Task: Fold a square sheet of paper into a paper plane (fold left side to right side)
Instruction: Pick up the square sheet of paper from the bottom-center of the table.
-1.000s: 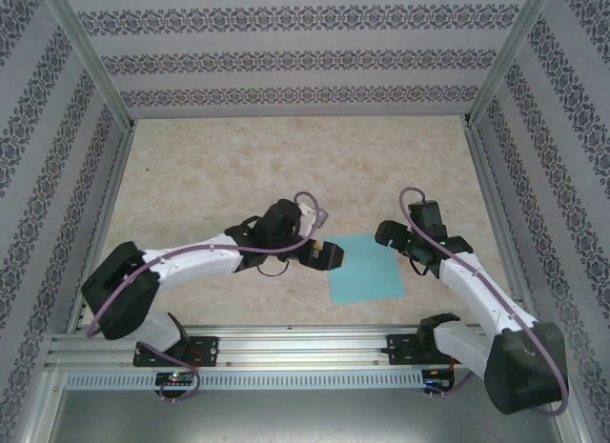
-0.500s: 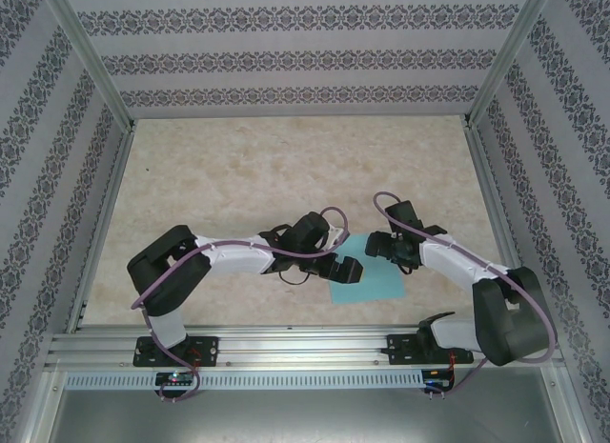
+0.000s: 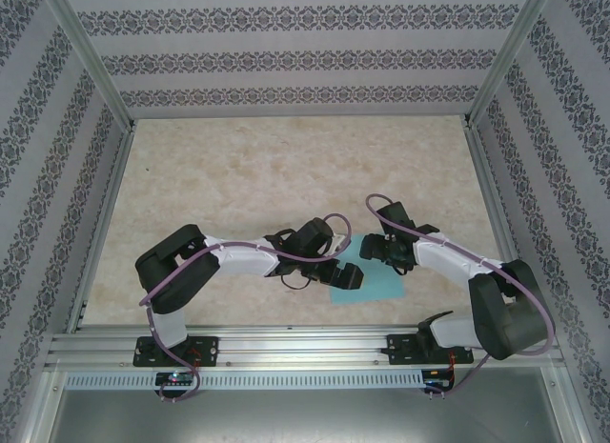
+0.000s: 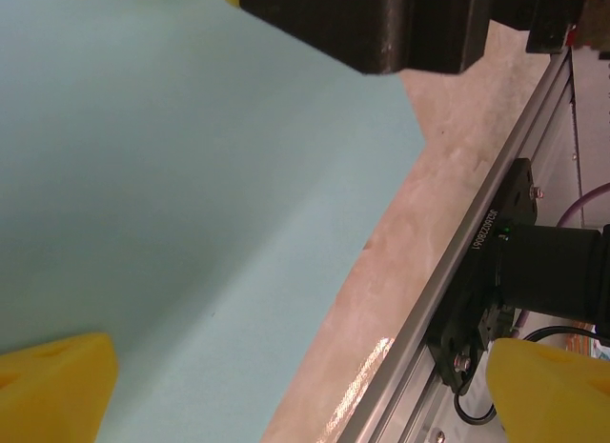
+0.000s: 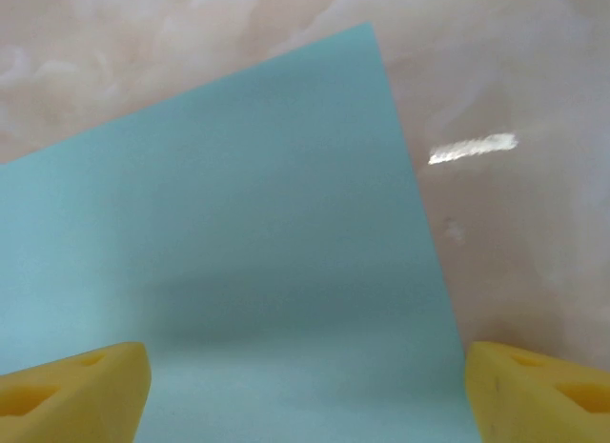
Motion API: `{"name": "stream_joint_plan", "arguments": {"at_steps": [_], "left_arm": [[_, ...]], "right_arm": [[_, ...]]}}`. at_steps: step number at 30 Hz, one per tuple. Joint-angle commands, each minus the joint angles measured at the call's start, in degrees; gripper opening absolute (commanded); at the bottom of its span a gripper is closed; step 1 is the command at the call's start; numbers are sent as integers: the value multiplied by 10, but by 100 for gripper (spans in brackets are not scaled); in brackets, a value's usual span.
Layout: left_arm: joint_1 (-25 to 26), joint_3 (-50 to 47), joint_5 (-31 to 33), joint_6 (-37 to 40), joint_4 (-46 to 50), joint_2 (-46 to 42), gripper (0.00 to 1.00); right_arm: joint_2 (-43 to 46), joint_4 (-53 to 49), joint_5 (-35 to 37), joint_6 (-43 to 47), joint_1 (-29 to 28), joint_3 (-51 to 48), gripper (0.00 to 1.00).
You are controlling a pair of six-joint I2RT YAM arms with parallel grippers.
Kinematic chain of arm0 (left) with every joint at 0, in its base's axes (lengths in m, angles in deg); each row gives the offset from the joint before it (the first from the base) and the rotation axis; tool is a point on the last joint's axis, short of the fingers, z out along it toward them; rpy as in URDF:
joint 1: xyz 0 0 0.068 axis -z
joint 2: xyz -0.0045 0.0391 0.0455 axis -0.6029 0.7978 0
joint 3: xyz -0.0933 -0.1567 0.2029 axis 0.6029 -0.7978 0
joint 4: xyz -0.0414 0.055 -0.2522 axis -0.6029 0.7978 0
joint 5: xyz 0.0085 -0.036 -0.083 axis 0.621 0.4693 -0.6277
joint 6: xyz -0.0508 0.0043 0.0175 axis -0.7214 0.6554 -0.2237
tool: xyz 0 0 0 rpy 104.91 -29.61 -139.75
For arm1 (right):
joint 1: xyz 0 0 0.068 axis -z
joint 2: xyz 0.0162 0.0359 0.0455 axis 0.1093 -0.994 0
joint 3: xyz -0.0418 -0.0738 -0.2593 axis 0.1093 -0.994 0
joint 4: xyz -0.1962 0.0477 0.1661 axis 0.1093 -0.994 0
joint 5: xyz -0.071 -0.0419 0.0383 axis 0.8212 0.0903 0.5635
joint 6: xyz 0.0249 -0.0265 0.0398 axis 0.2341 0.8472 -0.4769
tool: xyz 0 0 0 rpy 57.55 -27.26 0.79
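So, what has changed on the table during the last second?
The left gripper moved right and nearer, over the left part of the square sheet of paper. The right gripper shifted slightly left, over its far part. Nothing was gripped or released. The sheet stays flat in place; both grippers stay open.

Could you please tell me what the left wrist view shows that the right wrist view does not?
The left wrist view adds the aluminium rail, a black arm base on it, and a purple cable. The right wrist view adds little: a wider sweep of table past the sheet's corner. Both share the flat teal sheet, the table beside it, and open yellow fingertips at the bottom corners: the left gripper and right gripper hover over the sheet.
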Motion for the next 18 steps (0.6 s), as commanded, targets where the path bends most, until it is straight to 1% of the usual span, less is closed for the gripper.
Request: {"name": "stream_joint_plan", "arguments": {"at_steps": [1, 7, 18], "left_arm": [[7, 1, 6, -3, 7, 3, 100], [8, 0, 13, 3, 14, 4, 100], [8, -3, 31, 5, 25, 10, 100]], "right_arm": [[-11, -7, -36, -23, -20, 15, 86], [-14, -4, -57, -39, -52, 23, 86], [-23, -7, -71, -41, -53, 22, 86]]}}
